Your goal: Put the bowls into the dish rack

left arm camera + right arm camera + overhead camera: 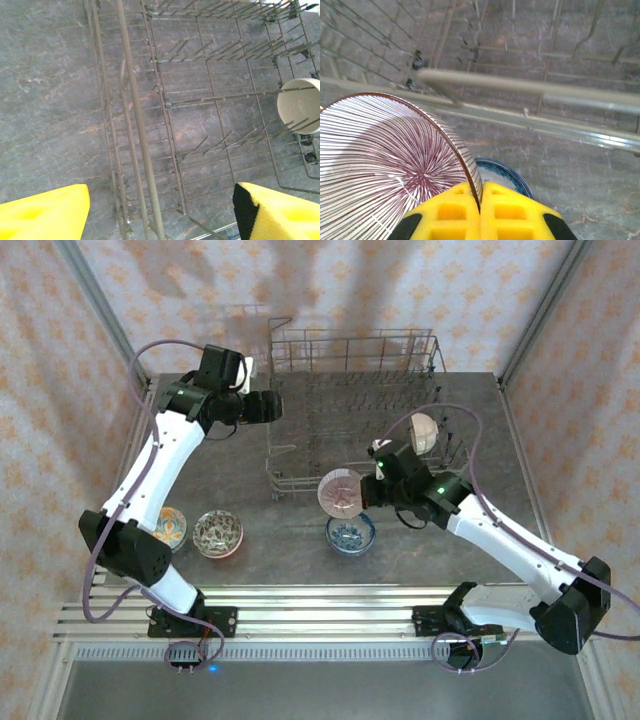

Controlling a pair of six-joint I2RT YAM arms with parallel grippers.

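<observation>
Orange bowl (170, 527) and brown bowl (217, 533) sit on the table (290, 550), left, not yet loaded. Blue bowl (350, 534) lies to their right. Just above it, the right gripper (480, 192) is clamped tight on the rim of the striped bowl (385, 165), which is held roughly level, presumably on its way to a slot between tines. It is just short of the front wall of the rack (350, 348). White bowl (424, 430) stands on edge inside, right. Left gripper (160, 212) hangs wide and empty over the rack's left wall. In the wrist view the blue bowl is mostly hidden.
</observation>
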